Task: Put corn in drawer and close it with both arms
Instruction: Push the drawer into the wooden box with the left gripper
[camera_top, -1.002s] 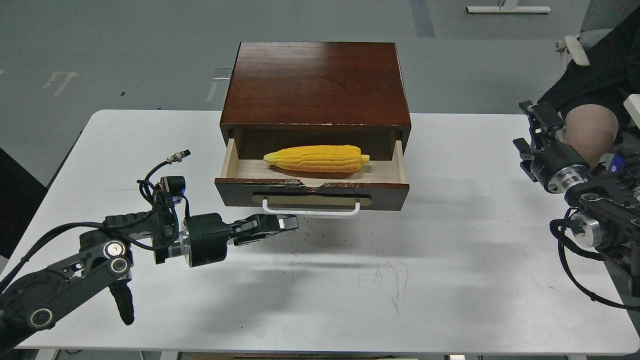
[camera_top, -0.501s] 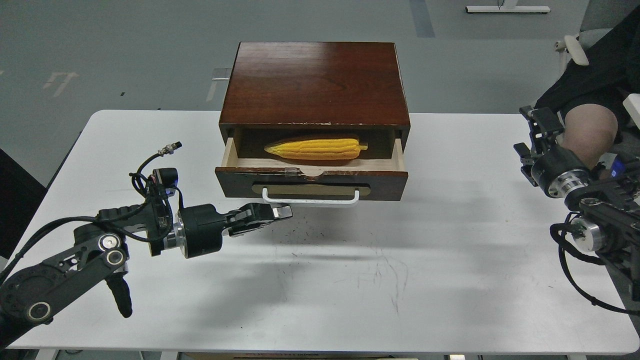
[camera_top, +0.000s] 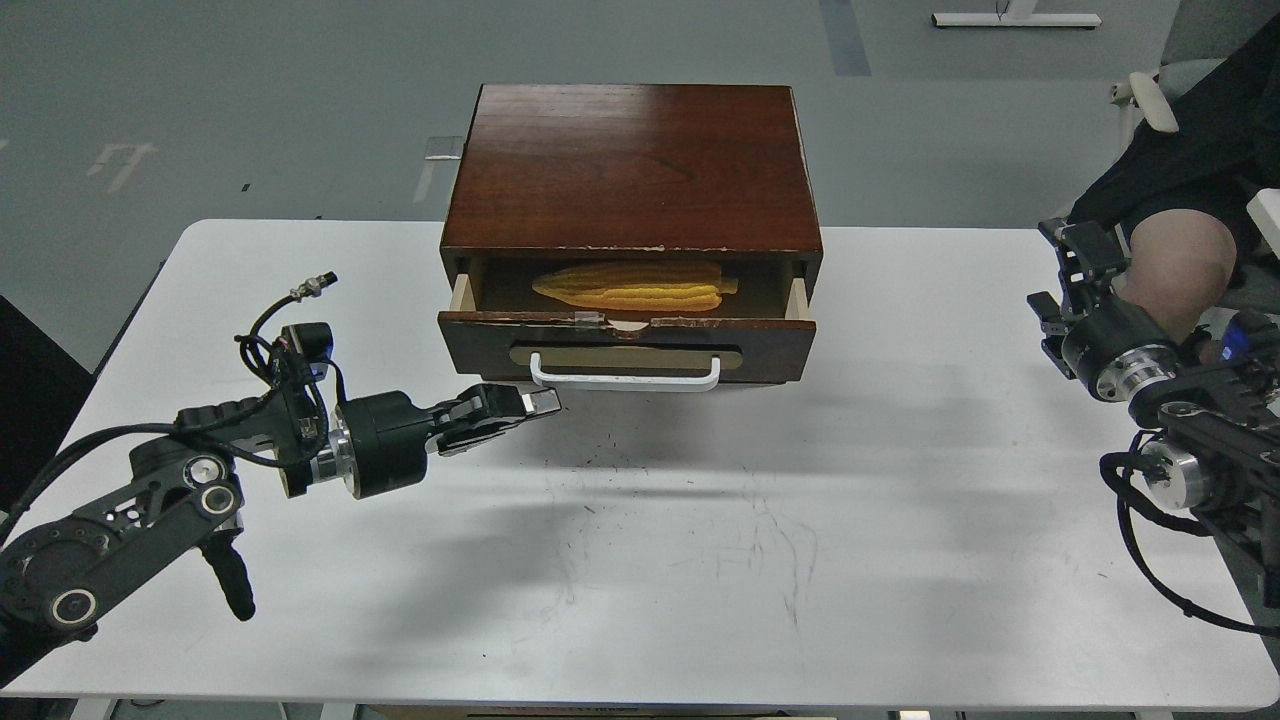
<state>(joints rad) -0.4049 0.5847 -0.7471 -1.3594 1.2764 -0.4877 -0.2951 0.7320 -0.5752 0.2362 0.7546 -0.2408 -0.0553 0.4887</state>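
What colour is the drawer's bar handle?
White: the handle on the drawer front, clearest in the head view.

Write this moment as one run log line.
corn: inside drawer | drawer: partly open | left gripper: at drawer front | right gripper: away

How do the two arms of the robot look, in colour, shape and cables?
Both arms are black with silver metal rings at the joints. The left arm has round joint housings, a thick cylindrical wrist and loose black cables looping above it, one ending in a small silver plug. Its left gripper is slim, dark, with pale tips. The right arm shows similar silver rings and a hanging black cable; its right gripper is blocky black.
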